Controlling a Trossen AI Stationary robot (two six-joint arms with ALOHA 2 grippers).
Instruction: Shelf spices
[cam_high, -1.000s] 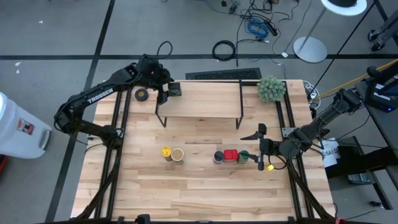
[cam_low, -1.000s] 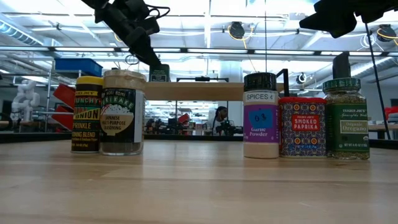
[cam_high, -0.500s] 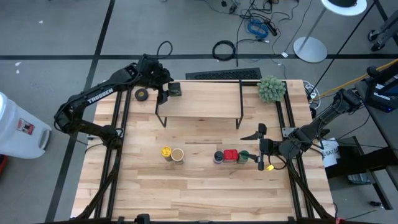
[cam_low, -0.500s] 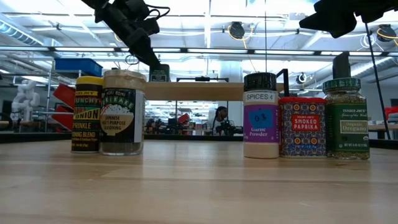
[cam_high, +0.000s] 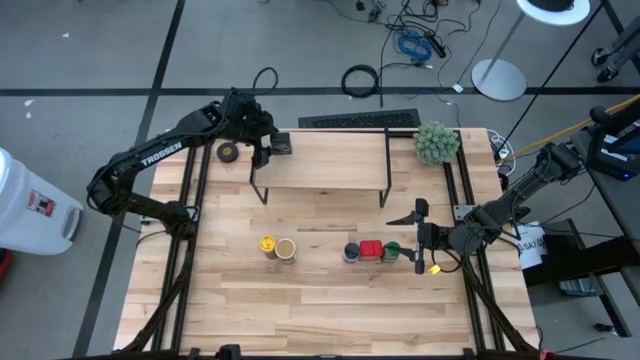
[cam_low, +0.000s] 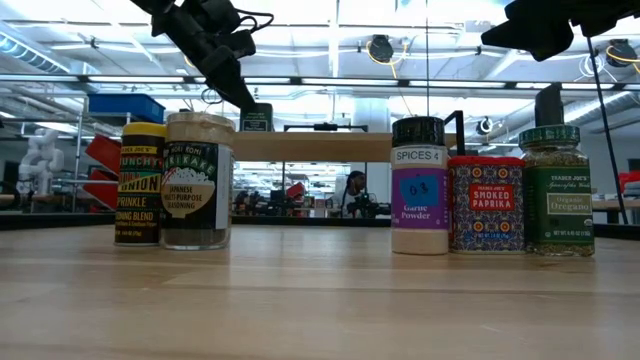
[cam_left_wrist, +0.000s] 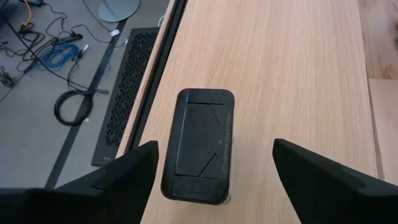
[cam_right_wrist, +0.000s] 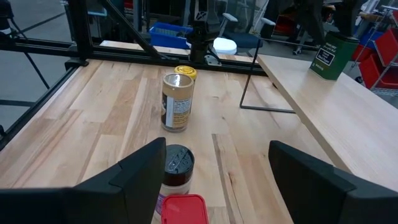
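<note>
The shelf (cam_high: 330, 165) stands at the table's far middle. The dark boxy tin (cam_left_wrist: 199, 143) stands upright on the far left corner of its top board. My left gripper (cam_left_wrist: 214, 148) is open around the tin, a finger on either side, touching nothing. On the table stand the yellow-lidded jar (cam_high: 267, 243), tan-lidded jar (cam_high: 286, 249), black-lidded jar (cam_high: 352, 252), red square tin (cam_high: 371, 249) and green-lidded jar (cam_high: 392, 251). My right gripper (cam_high: 418, 238) hangs open just right of the green-lidded jar, above the table.
A black tape roll (cam_high: 229, 152) lies left of the shelf. A fuzzy green plant ball (cam_high: 436, 142) sits at the table's far right corner. Bare wood lies along the near edge (cam_high: 320, 310). The rest of the shelf's top board (cam_left_wrist: 298, 74) is bare.
</note>
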